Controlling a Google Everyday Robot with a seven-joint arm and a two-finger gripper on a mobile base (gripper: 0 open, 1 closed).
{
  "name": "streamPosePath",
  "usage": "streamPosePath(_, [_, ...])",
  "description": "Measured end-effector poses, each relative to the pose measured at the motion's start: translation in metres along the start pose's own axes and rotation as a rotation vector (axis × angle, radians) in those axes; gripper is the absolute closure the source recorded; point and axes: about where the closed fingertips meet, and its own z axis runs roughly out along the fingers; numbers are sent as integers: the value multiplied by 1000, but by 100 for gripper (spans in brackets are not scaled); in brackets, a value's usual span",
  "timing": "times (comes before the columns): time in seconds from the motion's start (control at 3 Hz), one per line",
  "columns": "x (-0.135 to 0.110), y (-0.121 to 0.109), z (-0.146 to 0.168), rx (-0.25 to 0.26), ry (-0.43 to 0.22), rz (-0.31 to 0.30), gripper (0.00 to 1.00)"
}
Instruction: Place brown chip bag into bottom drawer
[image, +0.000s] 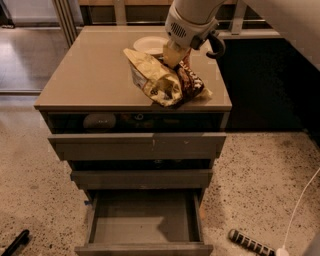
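The brown chip bag (167, 80) is crumpled, with a pale yellow back and a dark brown front bearing white lettering. It hangs tilted over the front right part of the cabinet top (85, 75). My gripper (174, 54) comes down from above and is shut on the bag's upper end. The bottom drawer (142, 220), lowest of three, stands pulled out below, its grey inside showing with nothing in it.
A white plate (149, 44) sits on the cabinet top behind the bag. The two upper drawers (137, 146) are slightly ajar. On the speckled floor lie a striped handle (249, 242), a white cable (300, 210) and a black object (15, 242).
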Motion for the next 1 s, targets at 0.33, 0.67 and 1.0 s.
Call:
streamPosePath(0.33, [10,6,-5,-2,9,-1,100])
streamPosePath(0.67, [49,9,-44,61,23,36,100])
streamPosePath(1.0, [76,11,-83,121,18,64,100])
